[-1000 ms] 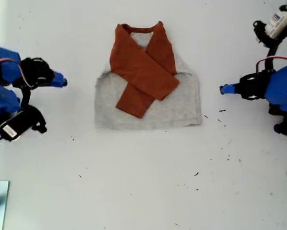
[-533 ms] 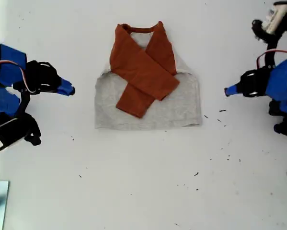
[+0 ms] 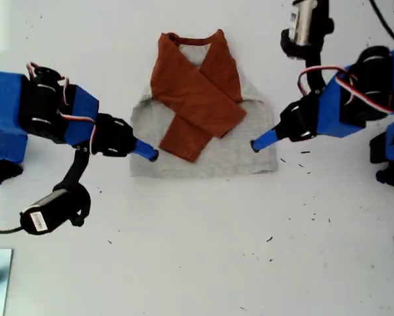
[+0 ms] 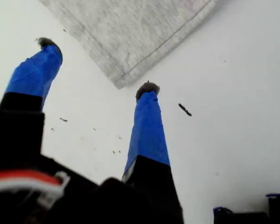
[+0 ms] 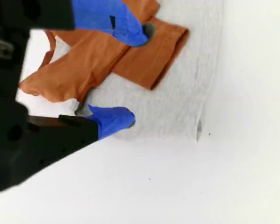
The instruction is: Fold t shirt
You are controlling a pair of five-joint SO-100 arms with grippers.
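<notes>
The fingers [image 4: 148, 100] of my first gripper [image 4: 97, 67] are found released, the two blue-taped tips standing well apart with bare counter [image 4: 233, 70] between them. A hemmed corner of the t shirt [image 4: 130, 32] lies just beyond the tips, and no cloth is caught. Whether the tips touch the counter cannot be told. In the exterior view this gripper [image 3: 259, 141] is seen reaching in from the exterior view's right, its tip at the grey edge of the garment near the lower corner. The fingers [image 5: 116, 119] of my second gripper [image 5: 132, 74] are likewise spread. One is held over a rust-orange sleeve [image 5: 149, 65] and the other at the grey edge, and nothing is gripped. This gripper [image 3: 147, 153] is seen entering from the exterior view's left, just beside the cuff of the lower sleeve. The t shirt [image 3: 243, 148] is laid flat on the white counter [image 3: 197, 250], above the middle of the exterior view, between the two arms. Its neckband is turned toward that view's top. Both orange sleeves are folded inward and crossed over the grey body. Small dark specks [image 3: 305, 153] are noted on the counter toward the exterior view's right.
</notes>
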